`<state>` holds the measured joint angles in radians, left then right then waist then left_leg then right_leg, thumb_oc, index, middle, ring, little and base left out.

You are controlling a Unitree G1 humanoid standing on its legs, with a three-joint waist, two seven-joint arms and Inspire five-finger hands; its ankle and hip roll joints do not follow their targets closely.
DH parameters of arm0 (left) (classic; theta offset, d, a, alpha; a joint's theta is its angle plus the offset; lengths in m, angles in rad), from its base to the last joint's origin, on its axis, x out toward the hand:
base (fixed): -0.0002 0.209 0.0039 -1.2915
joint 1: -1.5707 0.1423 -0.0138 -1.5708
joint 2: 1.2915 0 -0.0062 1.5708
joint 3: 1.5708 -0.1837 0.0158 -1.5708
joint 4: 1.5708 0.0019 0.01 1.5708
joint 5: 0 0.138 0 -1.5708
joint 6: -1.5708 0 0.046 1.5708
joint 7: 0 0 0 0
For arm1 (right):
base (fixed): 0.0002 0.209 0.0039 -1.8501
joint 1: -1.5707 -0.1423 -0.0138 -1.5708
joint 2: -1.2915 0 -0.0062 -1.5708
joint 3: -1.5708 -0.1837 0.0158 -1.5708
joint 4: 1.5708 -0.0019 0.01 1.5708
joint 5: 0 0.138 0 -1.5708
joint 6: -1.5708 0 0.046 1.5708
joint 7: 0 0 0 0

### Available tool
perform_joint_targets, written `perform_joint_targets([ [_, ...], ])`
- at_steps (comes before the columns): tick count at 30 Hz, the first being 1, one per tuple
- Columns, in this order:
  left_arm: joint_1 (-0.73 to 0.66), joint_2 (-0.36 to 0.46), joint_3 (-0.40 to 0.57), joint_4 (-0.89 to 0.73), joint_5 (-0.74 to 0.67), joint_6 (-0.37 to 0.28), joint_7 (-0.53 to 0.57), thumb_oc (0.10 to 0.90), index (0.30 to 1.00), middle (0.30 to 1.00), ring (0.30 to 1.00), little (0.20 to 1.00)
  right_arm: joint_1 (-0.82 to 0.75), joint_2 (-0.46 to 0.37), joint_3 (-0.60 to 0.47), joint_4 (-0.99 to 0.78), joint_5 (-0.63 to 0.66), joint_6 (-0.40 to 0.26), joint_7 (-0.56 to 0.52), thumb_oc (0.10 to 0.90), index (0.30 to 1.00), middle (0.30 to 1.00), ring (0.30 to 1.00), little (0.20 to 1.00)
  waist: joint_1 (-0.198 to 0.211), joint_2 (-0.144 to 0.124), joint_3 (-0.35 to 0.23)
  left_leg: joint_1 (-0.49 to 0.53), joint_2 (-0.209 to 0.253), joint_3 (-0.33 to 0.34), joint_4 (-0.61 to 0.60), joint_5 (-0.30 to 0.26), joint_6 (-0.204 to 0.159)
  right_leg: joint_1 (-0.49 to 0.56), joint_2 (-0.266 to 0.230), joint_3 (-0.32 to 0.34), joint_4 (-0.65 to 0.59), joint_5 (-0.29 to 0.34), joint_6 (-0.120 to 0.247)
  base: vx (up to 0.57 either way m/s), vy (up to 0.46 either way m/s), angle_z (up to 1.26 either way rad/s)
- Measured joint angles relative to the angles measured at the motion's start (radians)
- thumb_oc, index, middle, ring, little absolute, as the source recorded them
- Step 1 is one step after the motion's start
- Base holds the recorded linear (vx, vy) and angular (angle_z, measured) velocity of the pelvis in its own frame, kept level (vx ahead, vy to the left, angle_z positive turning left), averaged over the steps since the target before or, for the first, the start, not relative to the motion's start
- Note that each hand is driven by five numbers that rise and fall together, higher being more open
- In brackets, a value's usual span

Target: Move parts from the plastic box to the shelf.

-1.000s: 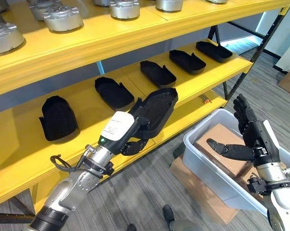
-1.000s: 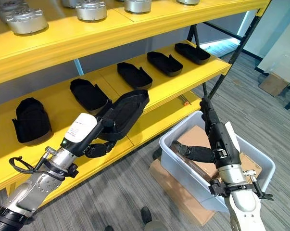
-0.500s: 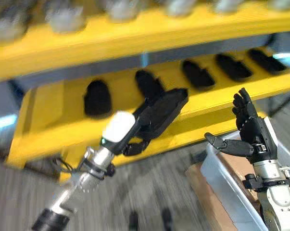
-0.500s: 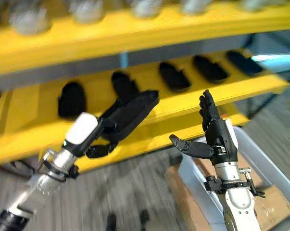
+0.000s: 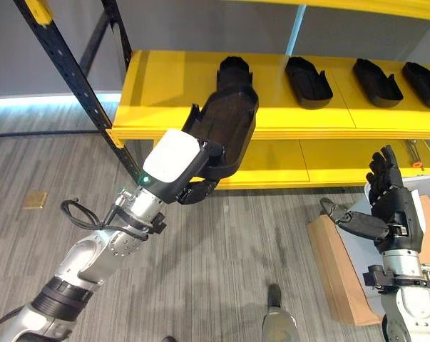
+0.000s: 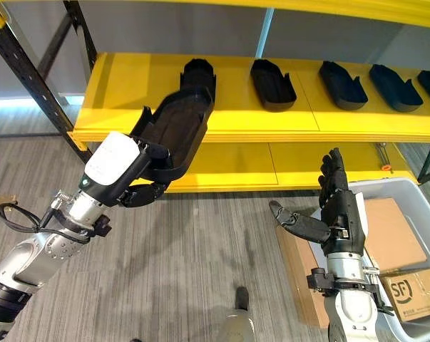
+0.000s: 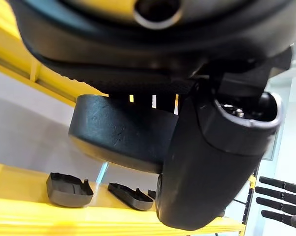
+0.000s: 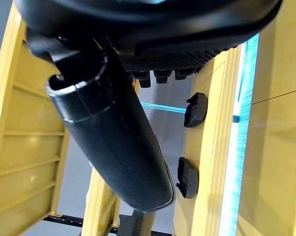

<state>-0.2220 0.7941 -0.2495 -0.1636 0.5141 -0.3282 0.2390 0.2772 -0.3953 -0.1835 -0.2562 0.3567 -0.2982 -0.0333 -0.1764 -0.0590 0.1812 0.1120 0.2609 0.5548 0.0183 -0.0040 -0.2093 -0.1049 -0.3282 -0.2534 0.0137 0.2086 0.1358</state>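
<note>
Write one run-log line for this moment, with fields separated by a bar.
left hand: holds black part before shelf | right hand: open, empty, beside plastic box | part not yet placed

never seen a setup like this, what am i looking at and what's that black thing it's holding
This is a humanoid robot seen through its own cameras. Two views come from its head, looking down; two sit on its wrists, very close to each hand. The left hand grips a black tray-shaped part, raised in front of the yellow shelf, where similar black parts lie in a row. The right hand is open and holds nothing, above a plastic box holding cardboard boxes.
</note>
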Motion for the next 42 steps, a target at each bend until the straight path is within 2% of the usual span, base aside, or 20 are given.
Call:
perform_joint_targets([
  [3,0.123,-0.036,0.064,-0.006,0.0,-0.009,0.0,0.4,0.3,0.3,0.3,0.3,0.034,-0.002,-0.004,-0.004,0.0,0.0,0.005,0.9,1.0,1.0,1.0,1.0,-0.006,-0.023,-0.069,0.015,0.0,0.009,-0.017,0.009,-0.006,0.001,0.007,0.001,-0.015,-0.003,0.004,0.09,0.017,-0.13],
  [4,0.151,-0.034,0.09,-0.005,0.0,-0.003,0.0,0.4,0.3,0.3,0.3,0.3,0.044,-0.002,-0.004,-0.003,0.0,0.0,0.007,0.9,1.0,1.0,1.0,1.0,-0.009,-0.041,-0.088,0.012,0.0,0.016,-0.015,0.01,-0.005,-0.009,0.007,0.008,-0.016,-0.002,0.006,0.04,-0.001,-0.16],
  [7,0.155,-0.033,0.098,-0.004,0.0,0.009,0.0,0.4,0.3,0.3,0.3,0.3,0.054,-0.001,-0.004,-0.003,0.0,-0.001,0.006,0.9,1.0,1.0,1.0,1.0,-0.012,-0.054,-0.098,0.012,0.0,0.024,-0.01,0.011,-0.005,-0.017,0.007,0.025,-0.016,-0.001,0.018,0.04,0.001,-0.13],
  [10,0.159,-0.034,0.099,-0.004,0.0,0.015,0.0,0.4,0.3,0.3,0.3,0.3,0.059,0.013,-0.003,0.008,0.0,-0.001,0.006,0.9,1.0,1.0,1.0,1.0,-0.012,-0.05,-0.101,0.012,0.0,0.031,-0.01,0.015,-0.006,-0.02,0.008,0.025,-0.021,-0.01,0.043,0.03,0.004,-0.09],
  [11,0.165,-0.039,0.099,-0.004,0.0,0.015,0.0,0.4,0.3,0.3,0.3,0.3,0.057,0.018,0.001,0.038,0.0,0.002,0.0,0.9,1.0,1.0,1.0,1.0,-0.012,-0.037,-0.105,0.011,0.004,0.034,-0.019,0.026,-0.009,-0.025,0.016,0.026,-0.024,-0.009,0.047,0.03,0.008,-0.05],
  [16,0.169,-0.073,0.099,-0.004,0.001,0.014,0.0,0.4,0.3,0.3,0.3,0.3,0.079,0.018,0.005,0.046,0.001,0.006,-0.002,0.9,1.0,1.0,1.0,1.0,-0.016,-0.008,-0.115,0.016,0.007,0.031,-0.044,0.049,-0.01,-0.028,0.026,0.025,-0.026,-0.006,0.048,0.0,0.002,-0.01],
  [28,0.195,-0.072,0.111,-0.002,0.003,0.017,0.02,0.4,0.3,0.3,0.3,0.3,0.073,0.016,0.019,0.046,0.004,0.007,0.003,0.9,1.0,1.0,1.0,1.0,-0.007,-0.015,-0.121,0.009,0.018,0.026,-0.054,0.066,-0.006,-0.031,0.04,0.024,-0.035,0.006,0.038,0.0,0.003,0.0],
  [32,0.15,-0.068,0.105,0.016,0.003,0.018,0.033,0.4,0.3,0.3,0.3,0.3,0.046,-0.007,0.043,0.046,0.01,0.01,-0.002,0.9,1.0,1.0,1.0,1.0,0.015,-0.022,-0.119,-0.118,0.054,-0.047,0.131,-0.008,0.009,-0.066,0.026,0.016,-0.017,0.01,0.036,0.02,0.144,0.18],
  [33,0.14,-0.063,0.099,0.031,0.003,0.02,0.041,0.4,0.3,0.3,0.3,0.3,0.022,-0.007,0.064,0.046,0.009,0.014,0.001,0.9,1.0,1.0,1.0,1.0,0.019,-0.022,-0.116,-0.155,0.056,-0.076,0.194,-0.053,0.029,-0.069,0.014,0.01,-0.007,0.012,0.037,0.09,0.274,0.17],
  [34,0.127,-0.054,0.09,0.048,0.004,0.021,0.045,0.4,0.3,0.3,0.3,0.3,0.011,0.007,0.073,0.047,0.009,0.014,0.003,0.9,1.0,1.0,1.0,1.0,0.022,-0.033,-0.108,-0.172,0.04,-0.099,0.239,-0.1,0.024,-0.066,-0.007,0.018,0.0,0.014,0.045,0.08,0.338,0.16],
  [35,0.116,-0.039,0.085,0.052,0.005,0.021,0.054,0.4,0.3,0.3,0.3,0.3,0.003,0.013,0.074,0.046,0.009,0.014,0.002,0.9,1.0,1.0,1.0,1.0,0.026,-0.041,-0.096,-0.194,0.027,-0.125,0.292,-0.137,0.037,-0.066,-0.024,0.021,0.009,0.022,0.053,0.01,0.268,0.04],
  [36,0.104,-0.005,0.083,0.054,0.006,0.021,0.062,0.4,0.3,0.3,0.3,0.3,-0.006,0.015,0.076,0.046,0.009,0.015,0.001,0.9,1.0,1.0,1.0,1.0,0.017,-0.05,-0.07,-0.223,0.004,-0.155,0.372,-0.188,0.068,-0.08,-0.055,0.034,0.031,0.053,0.052,0.01,0.327,-0.03],
  [37,0.08,0.018,0.079,0.064,0.012,0.022,0.063,0.4,0.3,0.3,0.3,0.3,-0.017,0.016,0.076,0.045,0.009,0.015,-0.002,0.9,1.0,1.0,1.0,1.0,0.01,-0.052,-0.054,-0.273,-0.006,-0.149,0.453,-0.239,0.086,-0.114,-0.08,0.057,0.044,0.114,0.044,0.05,0.446,-0.14],
  [38,0.059,0.017,0.072,0.079,0.013,0.022,0.066,0.4,0.3,0.3,0.3,0.3,-0.016,0.023,0.08,0.046,0.008,0.015,-0.005,0.9,1.0,1.0,1.0,1.0,0.008,-0.05,-0.046,-0.303,-0.015,-0.141,0.492,-0.265,0.109,-0.139,-0.091,0.062,0.039,0.188,0.017,0.06,0.495,-0.18],
  [39,0.03,0.016,0.06,0.091,0.013,0.026,0.075,0.4,0.3,0.3,0.3,0.3,-0.013,0.038,0.083,0.045,0.008,0.015,-0.009,0.9,1.0,1.0,1.0,1.0,-0.003,-0.051,-0.028,-0.32,-0.032,-0.136,0.527,-0.282,0.135,-0.159,-0.097,0.063,0.043,0.258,-0.063,0.06,0.366,-0.21],
  [40,0.001,0.015,0.049,0.098,0.013,0.038,0.083,0.4,0.3,0.3,0.3,0.3,-0.022,0.037,0.094,0.043,0.008,0.021,-0.014,0.9,1.0,1.0,1.0,1.0,-0.011,-0.047,0.011,-0.337,-0.057,-0.164,0.554,-0.307,0.179,-0.203,-0.112,0.043,0.093,0.325,-0.142,0.07,0.234,-0.38],
  [41,0.005,0.011,0.046,0.107,0.014,0.042,0.084,0.4,0.3,0.3,0.3,0.3,-0.028,0.046,0.118,0.043,0.005,0.029,-0.015,0.9,1.0,1.0,1.0,1.0,-0.007,-0.051,0.028,-0.318,-0.054,-0.135,0.548,-0.316,0.195,-0.244,-0.122,0.023,0.165,0.322,-0.14,0.1,0.117,-0.47],
  [42,0.02,-0.008,0.043,0.116,0.024,0.04,0.083,0.4,0.3,0.3,0.3,0.3,-0.005,0.043,0.135,0.043,0.004,0.031,-0.015,0.9,1.0,1.0,1.0,1.0,-0.01,-0.036,0.033,-0.298,-0.047,-0.089,0.524,-0.312,0.201,-0.256,-0.133,-0.017,0.225,0.249,-0.099,0.14,0.172,-0.47],
])
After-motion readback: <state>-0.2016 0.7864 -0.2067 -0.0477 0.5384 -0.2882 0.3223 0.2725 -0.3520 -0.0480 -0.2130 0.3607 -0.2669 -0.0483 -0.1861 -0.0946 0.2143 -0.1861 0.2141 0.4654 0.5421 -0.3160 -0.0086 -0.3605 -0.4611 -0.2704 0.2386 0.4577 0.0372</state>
